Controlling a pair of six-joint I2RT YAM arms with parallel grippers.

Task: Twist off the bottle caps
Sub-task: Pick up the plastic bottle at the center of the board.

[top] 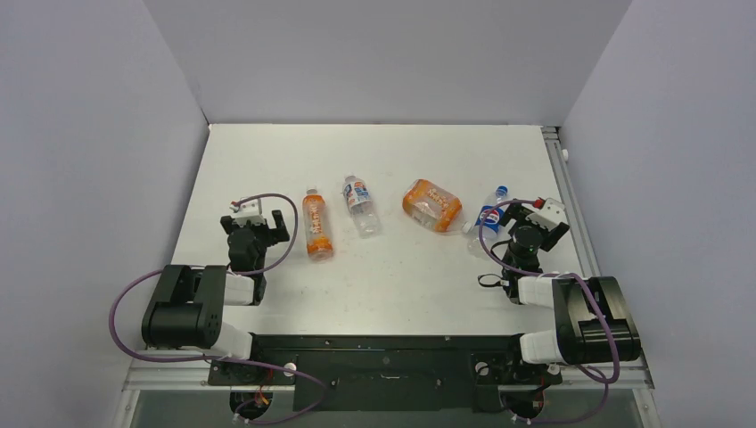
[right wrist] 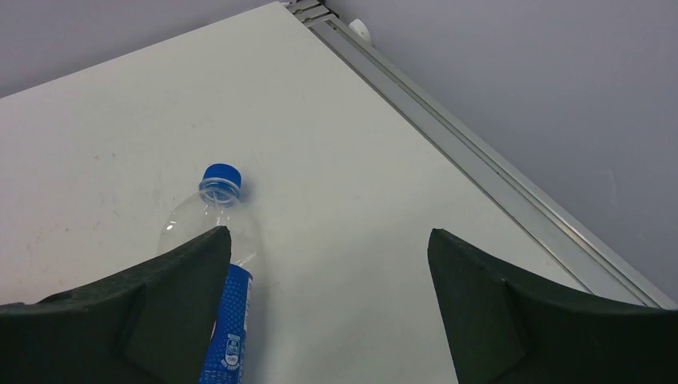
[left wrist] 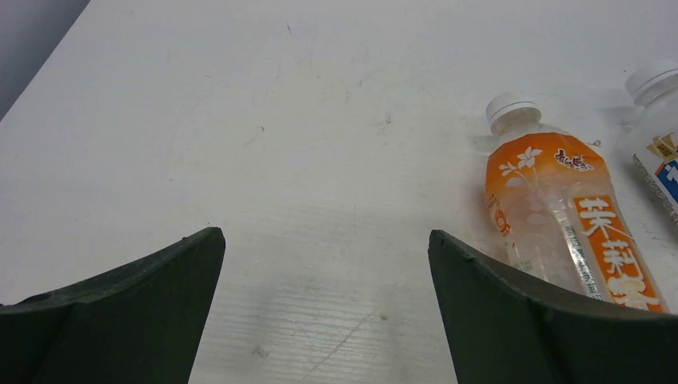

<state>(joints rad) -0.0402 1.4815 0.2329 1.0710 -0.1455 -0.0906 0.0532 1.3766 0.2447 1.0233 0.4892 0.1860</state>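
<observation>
Bottles [top: 318, 225] — four, flat on the table [top: 267, 160]; left gripper [left wrist: 326, 240] wide, empty; right gripper [right wrist: 329, 236] wide, empty

Bright, even overhead light; soft shadows on the table [left wrist: 240, 120], slight glare on the slim orange bottle [left wrist: 560, 216].

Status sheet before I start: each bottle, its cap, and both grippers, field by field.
bottles: four, all lying on the table
slim orange bottle: white cap on; lies beside the left gripper
left Pepsi bottle: capped, white
wide orange bottle: white cap on
right Pepsi bottle: blue cap on
left gripper: open, holds nothing
right gripper: open, holds nothing, right Pepsi bottle by its left finger
</observation>
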